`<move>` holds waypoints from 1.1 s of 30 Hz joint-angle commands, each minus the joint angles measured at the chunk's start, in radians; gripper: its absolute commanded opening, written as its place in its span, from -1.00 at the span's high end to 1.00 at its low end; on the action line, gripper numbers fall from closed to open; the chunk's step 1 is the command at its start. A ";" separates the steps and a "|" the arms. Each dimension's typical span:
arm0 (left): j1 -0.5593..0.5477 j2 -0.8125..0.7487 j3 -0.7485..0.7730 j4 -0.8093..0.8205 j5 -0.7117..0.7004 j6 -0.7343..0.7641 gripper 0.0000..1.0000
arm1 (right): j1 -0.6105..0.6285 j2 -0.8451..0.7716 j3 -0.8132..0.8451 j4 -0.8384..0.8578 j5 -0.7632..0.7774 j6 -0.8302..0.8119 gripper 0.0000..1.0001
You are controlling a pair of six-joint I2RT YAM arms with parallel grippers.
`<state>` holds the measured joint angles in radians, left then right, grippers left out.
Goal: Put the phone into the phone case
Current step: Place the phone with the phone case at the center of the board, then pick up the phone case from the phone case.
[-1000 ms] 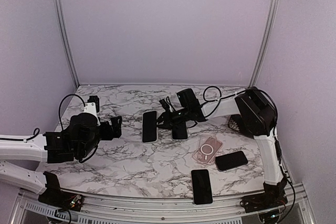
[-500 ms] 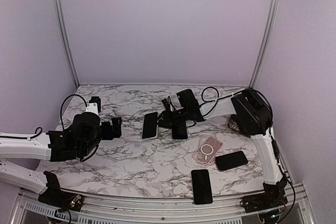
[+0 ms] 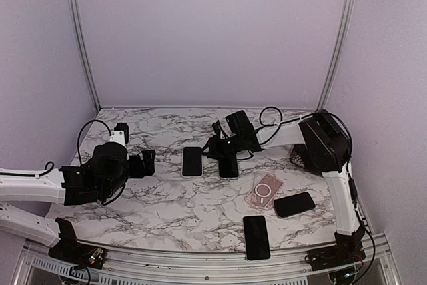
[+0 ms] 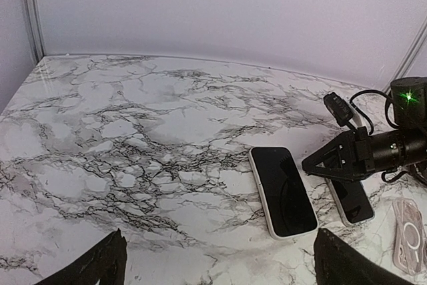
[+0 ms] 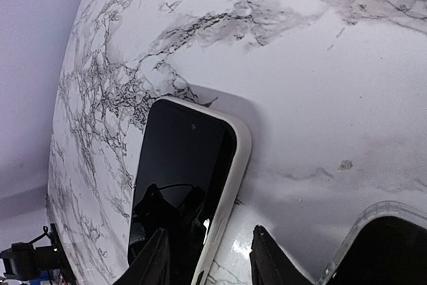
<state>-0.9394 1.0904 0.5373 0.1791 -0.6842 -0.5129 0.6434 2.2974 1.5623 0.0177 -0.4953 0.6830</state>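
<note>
So, quick rundown of what each camera gives you. From the top view your right pincer (image 3: 213, 149) sits low over the table (image 3: 167, 198), and you can't really judge its jaws from up there. The right wrist view settles it. The two fingers (image 5: 152, 261) stand partly spread with nothing pinched, and the white rim of the phone (image 5: 180, 178) runs down right between them. The phone lies flat, screen up, stretching ahead of the fingertips and off to their left in that view. That view also gives you a close look at the clear corner of a second phone (image 5: 373, 238), just right of the fingers.

The left wrist view gives you the side-on look. There the right pincer (image 4: 330, 167) hangs above the gap between the phone (image 4: 283, 191) and the second phone (image 4: 351, 199). Those two lie side by side, close but apart. I can't tell whether the fingertips touch either one.

The clear case (image 3: 263, 191) only shows properly from the top. It lies flat on the table, well back of the right pincer towards that arm's base, nowhere near the jaws.

Your left pincer (image 3: 145, 163) is spread wide and holding nothing. The phone lies ahead of it and to its right, well apart.
</note>
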 commanded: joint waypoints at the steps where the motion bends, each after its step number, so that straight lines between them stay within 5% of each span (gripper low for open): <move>1: 0.007 -0.007 0.015 0.005 0.004 -0.003 -0.98 | 0.055 -0.125 0.078 -0.195 0.226 -0.142 0.18; 6: 0.006 -0.012 0.048 -0.037 0.007 0.004 -0.98 | 0.111 -0.219 0.250 -0.623 0.642 -0.371 -0.05; 9: 0.005 -0.010 0.065 -0.067 0.008 0.020 -0.98 | 0.135 -0.288 0.243 -0.858 0.987 -0.376 -0.17; 10: 0.004 -0.009 0.068 -0.075 0.013 0.024 -0.98 | 0.138 -0.319 0.220 -0.923 1.035 -0.356 -0.28; 11: 0.004 -0.006 0.072 -0.079 0.023 0.030 -0.98 | 0.138 -0.349 0.193 -0.976 1.053 -0.329 -0.71; 12: 0.003 -0.003 0.073 -0.082 0.031 0.033 -0.98 | 0.138 -0.384 0.158 -1.018 1.049 -0.301 -0.94; 14: 0.004 0.010 0.077 -0.082 0.045 0.036 -0.98 | 0.149 -0.456 0.075 -1.073 1.022 -0.241 -0.97; 20: 0.002 0.097 0.116 -0.020 0.106 0.069 -0.98 | 0.170 -0.695 -0.249 -1.020 0.888 -0.102 -0.94; 26: 0.002 0.216 0.196 0.012 0.188 0.137 -0.98 | 0.116 -0.820 -0.487 -0.800 0.736 -0.036 -0.08; 33: 0.003 0.277 0.204 0.023 0.212 0.137 -0.98 | 0.074 -0.761 -0.550 -0.731 0.702 0.002 0.06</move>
<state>-0.9386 1.3445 0.7235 0.1768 -0.5018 -0.3946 0.7300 1.5036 1.0241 -0.8001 0.2401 0.6384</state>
